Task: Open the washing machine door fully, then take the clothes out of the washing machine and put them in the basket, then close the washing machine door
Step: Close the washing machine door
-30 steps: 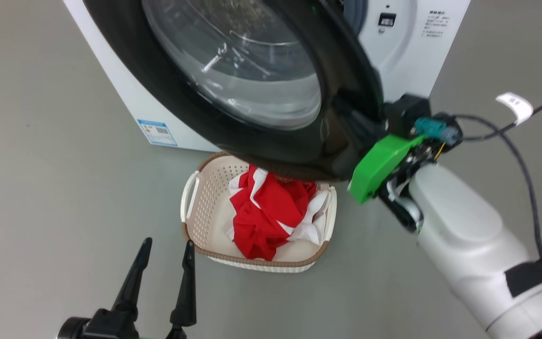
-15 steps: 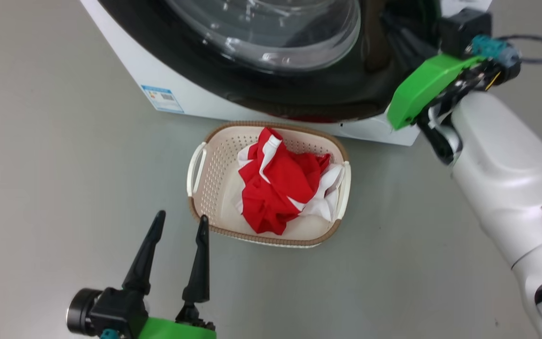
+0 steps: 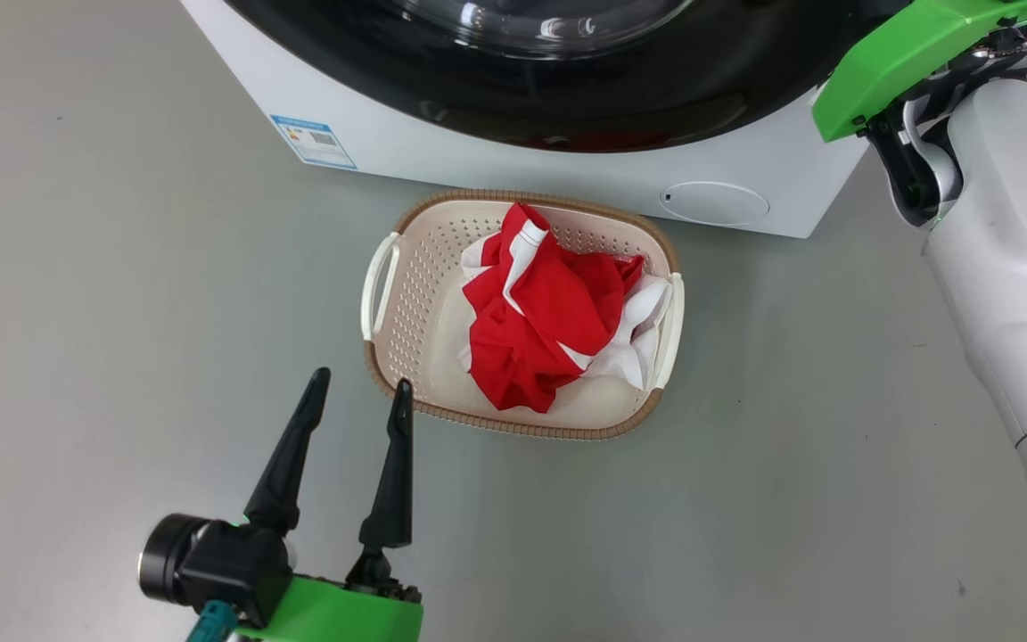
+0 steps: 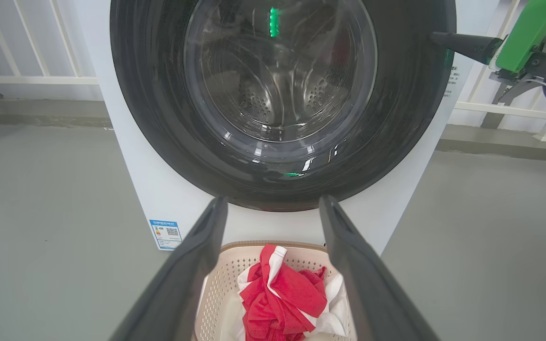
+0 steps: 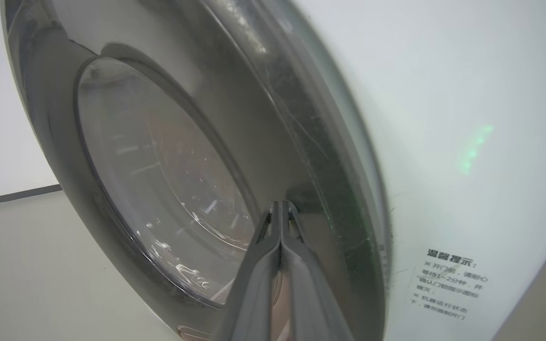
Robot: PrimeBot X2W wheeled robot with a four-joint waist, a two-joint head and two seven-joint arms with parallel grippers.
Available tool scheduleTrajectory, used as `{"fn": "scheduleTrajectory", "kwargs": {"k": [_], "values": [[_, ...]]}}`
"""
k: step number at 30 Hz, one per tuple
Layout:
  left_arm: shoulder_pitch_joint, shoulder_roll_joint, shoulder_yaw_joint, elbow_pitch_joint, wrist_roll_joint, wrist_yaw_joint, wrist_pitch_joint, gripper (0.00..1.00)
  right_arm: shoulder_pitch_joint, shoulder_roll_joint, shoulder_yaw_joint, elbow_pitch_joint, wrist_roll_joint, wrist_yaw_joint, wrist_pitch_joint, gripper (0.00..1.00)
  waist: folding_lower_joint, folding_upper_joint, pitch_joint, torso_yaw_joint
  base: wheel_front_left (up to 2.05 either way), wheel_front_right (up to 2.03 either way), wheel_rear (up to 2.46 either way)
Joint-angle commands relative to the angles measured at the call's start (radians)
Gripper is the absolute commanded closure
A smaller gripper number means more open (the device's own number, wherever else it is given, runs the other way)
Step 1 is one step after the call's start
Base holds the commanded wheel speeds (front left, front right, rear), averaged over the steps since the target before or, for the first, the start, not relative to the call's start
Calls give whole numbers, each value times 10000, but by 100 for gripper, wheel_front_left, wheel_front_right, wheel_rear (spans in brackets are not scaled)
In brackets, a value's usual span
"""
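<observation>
The washing machine is white, and the washing machine door, black-rimmed with a glass bowl, lies flat against its front. My right gripper is shut with nothing in it, its tips touching the door's black rim near the right edge; its dark finger meets that rim in the left wrist view. The clothes, red and white, lie bunched in the basket on the floor before the machine. My left gripper hangs open and empty just left of the basket's near corner, and in its own wrist view the left gripper points at the door.
A blue label and a round flap sit low on the machine's front. My pale right forearm crosses the right side. A white railing runs behind the machine. Grey floor lies all around the basket.
The door has swung from standing out at an angle to lying against the machine, with my right gripper staying on its rim. The head camera has shifted; basket and clothes stay put.
</observation>
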Motion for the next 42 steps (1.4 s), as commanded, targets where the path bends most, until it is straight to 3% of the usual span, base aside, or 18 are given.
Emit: {"fn": "scheduleTrajectory", "kwargs": {"k": [1, 10, 22, 23, 24, 26, 27, 28, 42], "values": [[-238, 86, 377, -184, 105, -82, -119, 0, -231, 152, -128, -290, -229, -17, -63, 100, 0, -1, 4, -10, 0, 0, 0], [-232, 11, 502, -60, 130, -220, -120, 0, 183, 416, -228, -588, -713, -17, -64, 100, 0, -1, -111, -92, 0, 0, 0], [-7, 0, 789, 291, 270, -371, -120, 0, 2152, 752, 384, -1944, -597, -17, -64, 100, 0, -1, -858, -696, 0, 0, 0], [22, 13, 818, 325, 279, -381, -120, 0, 2357, 765, 367, -2115, -573, -17, -64, 87, 0, -1, -936, -759, 0, 0, 0], [22, 13, 818, 325, 279, -381, -120, 0, 2357, 765, 367, -2115, -573, -17, -64, 87, 0, -1, -936, -759, 0, 0, 0], [84, 56, 873, 399, 304, -384, -120, 0, 2777, 789, 336, -2423, -566, -17, -64, 42, 0, -1, -1094, -896, 0, 0, 0], [111, 84, 892, 435, 317, -387, -120, 0, 2987, 799, 268, -2578, -566, -17, -64, 10, 0, -1, -1172, -962, 0, 0, 0], [136, 113, 910, 463, 329, -385, -120, 0, 3195, 808, 223, -2728, -601, -17, -64, 0, 0, -1, -1245, -1028, 0, 0, 0], [542, 410, 1031, 626, 221, -301, 62, 0, 6388, 944, -540, -4733, -1025, -17, -64, 0, 0, -1, -2199, -1827, 0, 0, 0]]}}
